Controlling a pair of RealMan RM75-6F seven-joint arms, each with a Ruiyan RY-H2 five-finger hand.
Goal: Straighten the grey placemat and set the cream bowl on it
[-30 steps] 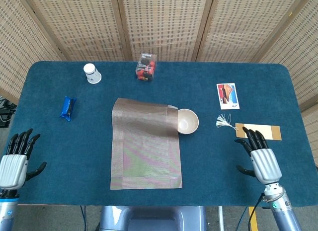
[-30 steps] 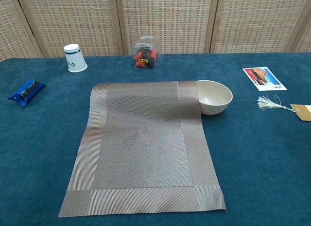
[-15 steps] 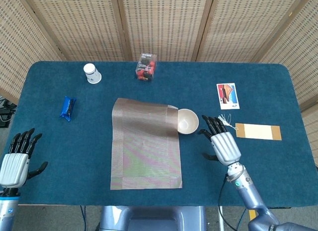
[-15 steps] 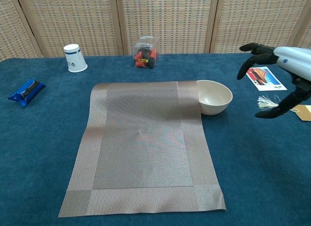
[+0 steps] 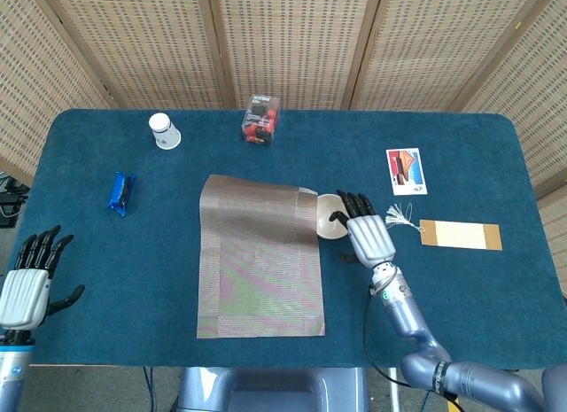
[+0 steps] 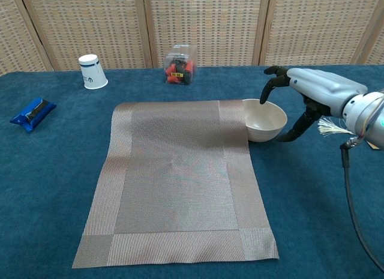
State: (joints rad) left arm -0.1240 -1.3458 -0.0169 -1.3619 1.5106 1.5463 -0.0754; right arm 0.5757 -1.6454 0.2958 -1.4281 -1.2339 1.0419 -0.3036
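Observation:
The grey placemat [image 5: 259, 257] [image 6: 179, 177] lies with its far end curled up in the middle of the blue table, slightly skewed. The cream bowl [image 5: 328, 216] [image 6: 263, 119] stands upright off its far right corner, touching the mat's edge. My right hand [image 5: 364, 229] [image 6: 307, 90] hovers over the bowl's right side with fingers spread, fingertips [image 6: 268, 82] above the rim and thumb beside the outer wall; it holds nothing. My left hand [image 5: 28, 280] stays at the near left table edge, fingers apart and empty; the chest view does not show it.
A white paper cup [image 5: 164, 131] and a clear box of red items [image 5: 260, 119] stand at the back. A blue packet [image 5: 121, 191] lies at left. A picture card [image 5: 407, 171], a white tassel [image 5: 400, 220] and a tan bookmark [image 5: 461, 235] lie right of the bowl.
My right hand has swept leftward from the near right, past the tassel, and now reaches over the bowl. The left hand, mat and bowl have not moved.

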